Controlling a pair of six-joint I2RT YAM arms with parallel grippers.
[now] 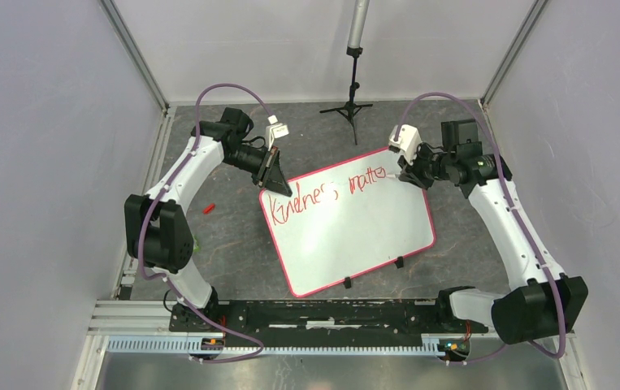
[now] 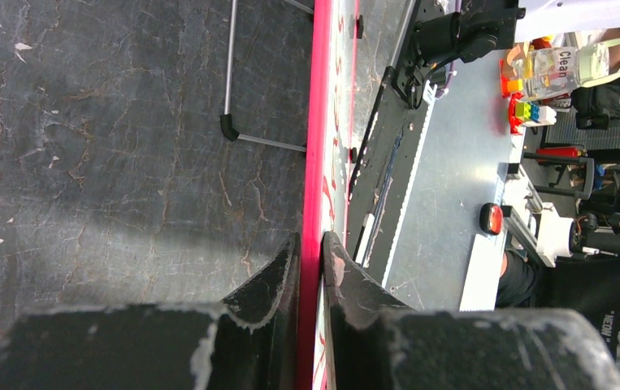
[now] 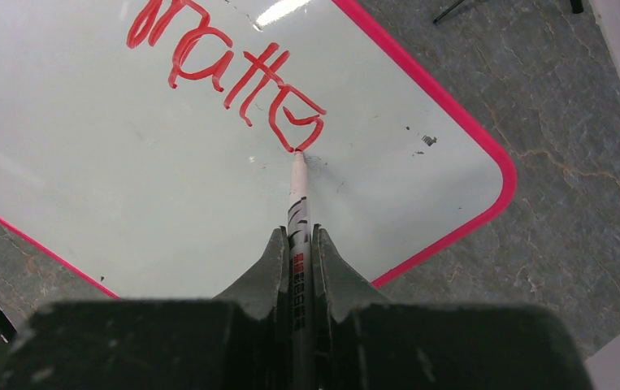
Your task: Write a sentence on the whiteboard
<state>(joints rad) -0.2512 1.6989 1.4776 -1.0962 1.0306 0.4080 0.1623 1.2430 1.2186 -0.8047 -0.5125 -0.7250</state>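
Observation:
The whiteboard, white with a red-pink rim, lies tilted on the dark table. The sentence in red marker reads about "Kindness matte" in one line; its last letters show in the right wrist view. My left gripper is shut on the whiteboard's far left corner; in the left wrist view the pink rim runs between the fingers. My right gripper is shut on a white marker, whose tip touches the board at the bottom of the "e".
A small red marker cap lies on the table left of the board. A black tripod stand stands behind the board. Black clips sit on the board's near edge. The metal rail with the arm bases runs along the near edge.

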